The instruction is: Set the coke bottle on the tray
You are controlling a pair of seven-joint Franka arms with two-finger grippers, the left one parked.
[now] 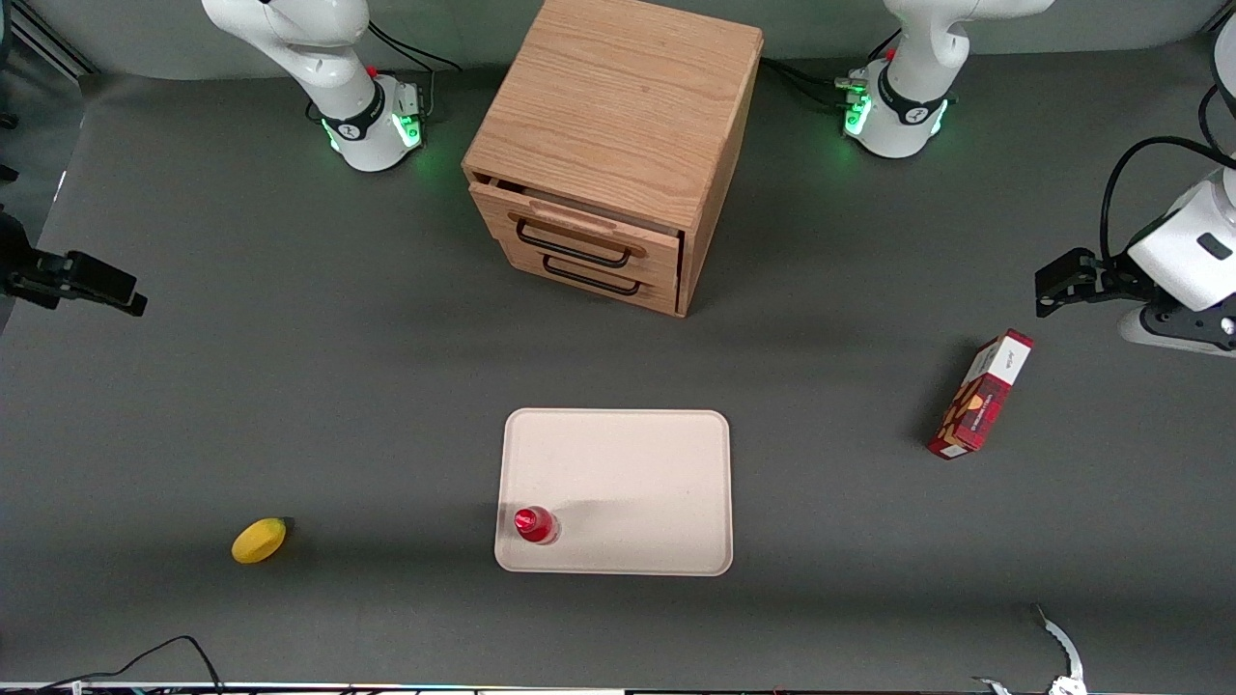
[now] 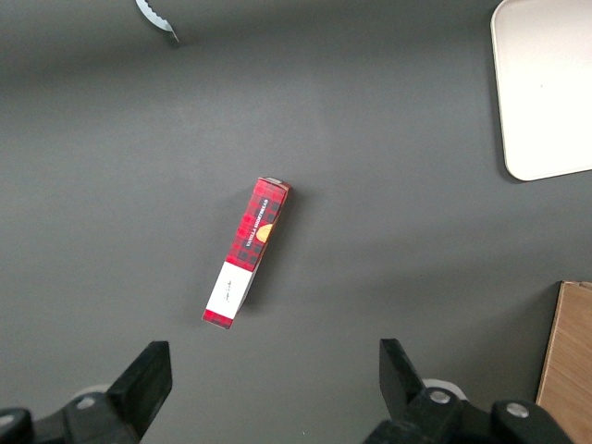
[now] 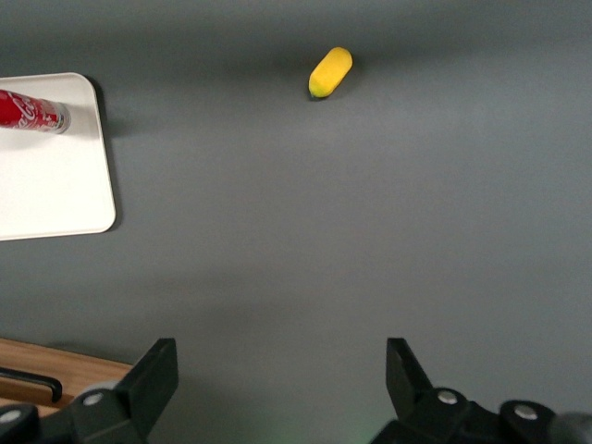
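Observation:
The coke bottle (image 1: 534, 524), small and red with a red cap, stands upright on the pale beige-pink tray (image 1: 628, 463), in the tray's corner nearest the front camera on the working arm's side. The right wrist view shows the bottle (image 3: 32, 113) and the tray's corner (image 3: 65, 194) too. My gripper (image 1: 121, 294) is open and empty. It hangs above the bare table at the working arm's end, well away from the tray. In the right wrist view its gripper (image 3: 280, 370) has widely spread jaws with only grey table between them.
A yellow lemon-like fruit (image 1: 259, 540) lies between the gripper's end and the tray; it also shows in the right wrist view (image 3: 330, 71). A wooden drawer cabinet (image 1: 608, 125) stands farther from the camera than the tray. A red-and-white box (image 1: 980, 394) lies toward the parked arm's end.

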